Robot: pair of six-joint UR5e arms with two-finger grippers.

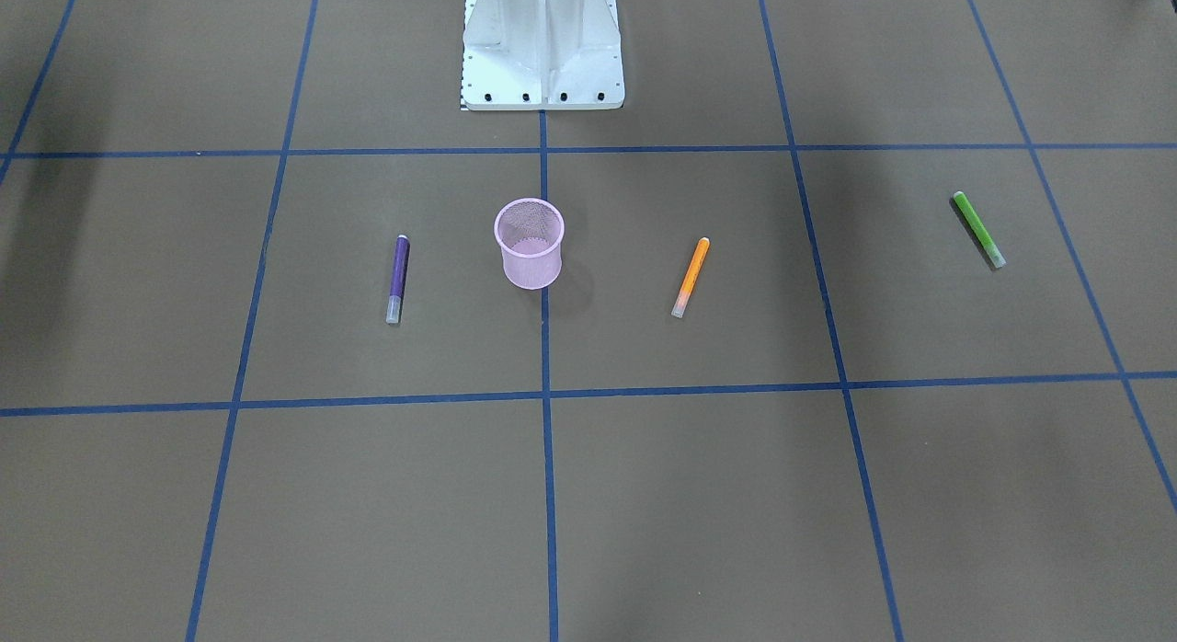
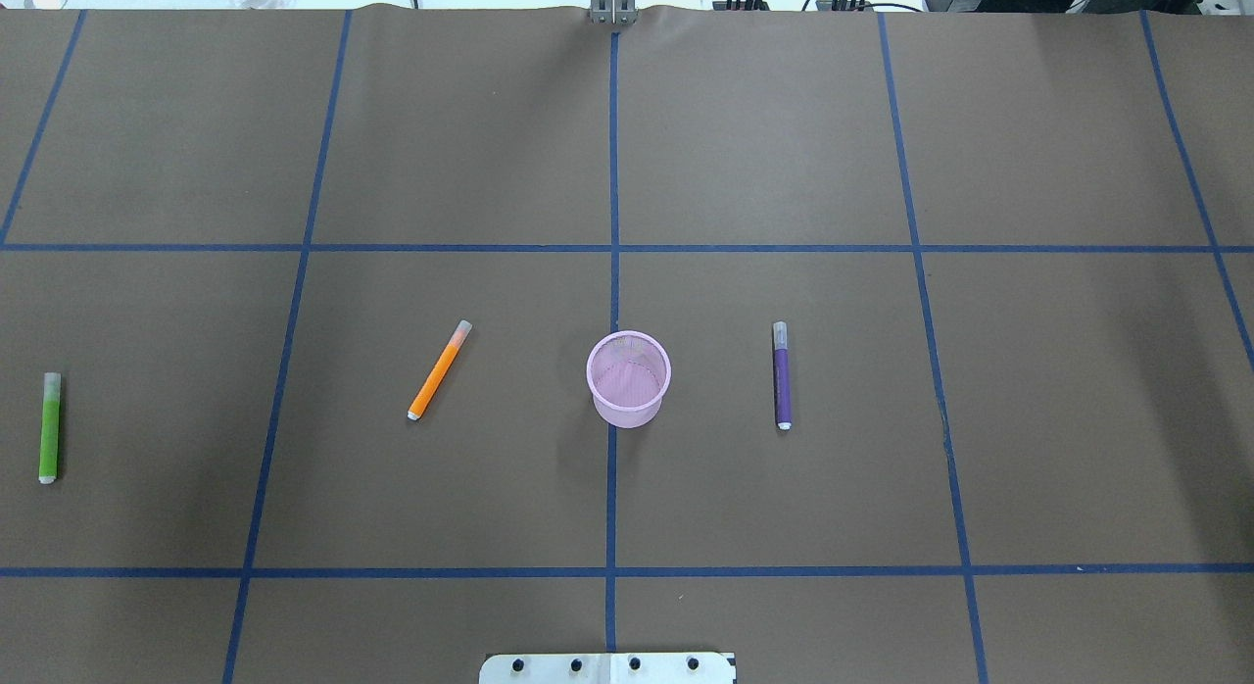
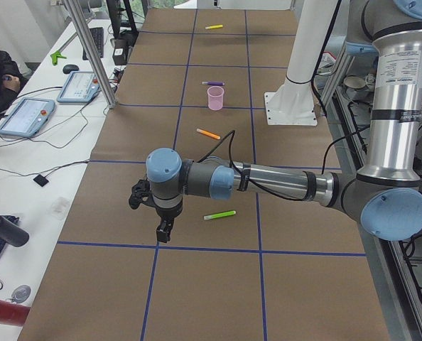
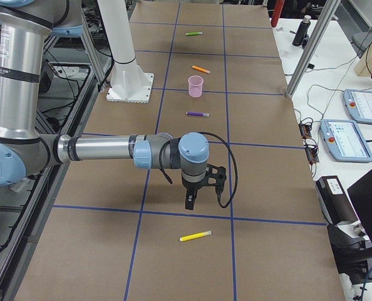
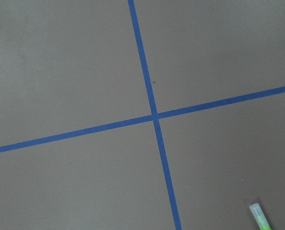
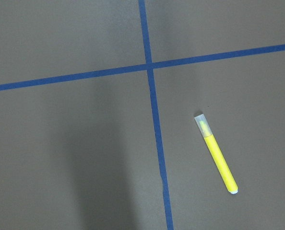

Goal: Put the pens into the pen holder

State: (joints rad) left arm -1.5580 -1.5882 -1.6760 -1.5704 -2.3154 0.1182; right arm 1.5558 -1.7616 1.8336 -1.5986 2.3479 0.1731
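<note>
Could roll a pen away on an off-centre pinch, or topple the pen holder (image 2: 628,378) on a skewed drop. Upright at centre: orange pen (image 2: 439,370) at 9 o'clock, purple pen (image 2: 782,375) at 3, green pen (image 2: 50,427) far at 9. Hovering wrist-down: left gripper (image 3: 165,231) near green, right gripper (image 4: 190,201) with yellow pen (image 4: 195,236) at 6. Both jaws open

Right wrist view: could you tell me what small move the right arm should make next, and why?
Probably shift the right gripper sideways until it is over the yellow pen, which lies flat and ungrasped, off-centre in that view; the pen holder holds no pens.
</note>
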